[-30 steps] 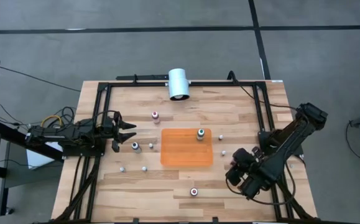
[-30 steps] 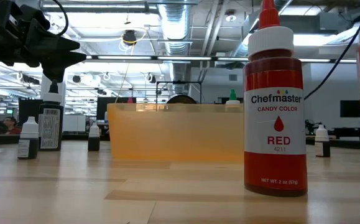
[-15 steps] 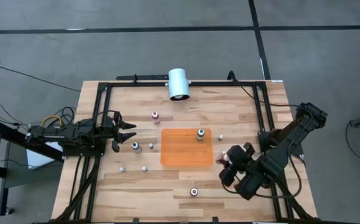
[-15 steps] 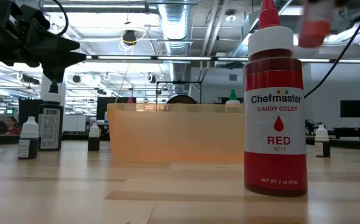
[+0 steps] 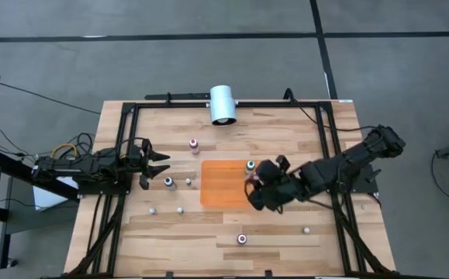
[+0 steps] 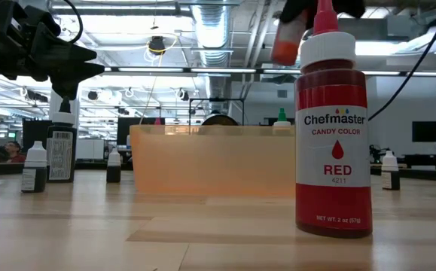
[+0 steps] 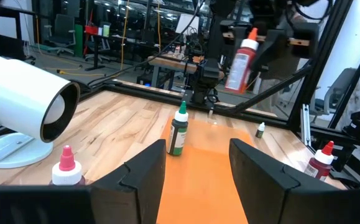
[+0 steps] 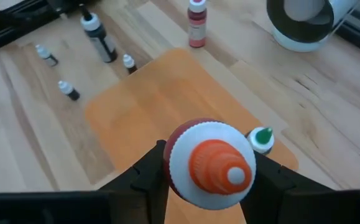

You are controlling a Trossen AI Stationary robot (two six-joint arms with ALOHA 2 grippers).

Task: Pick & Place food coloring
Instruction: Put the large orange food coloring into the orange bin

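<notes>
Right gripper (image 8: 209,169): fingers clamped on an orange-topped food coloring bottle (image 8: 211,163), held in the air above the orange bin (image 5: 222,184), near the green-topped bottle (image 5: 250,166) standing in it. Left gripper (image 5: 159,164): fingers apart, holding nothing, by the table's (image 5: 309,139) left edge, near a black-bodied bottle (image 5: 168,182).

Pale wood-grain table (image 5: 302,132), matt orange bin (image 5: 220,190), glossy plastic bottle (image 6: 332,143)

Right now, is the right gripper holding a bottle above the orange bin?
Yes: the right gripper clamps an orange-topped bottle in the air, with the orange bin directly below it.
</notes>
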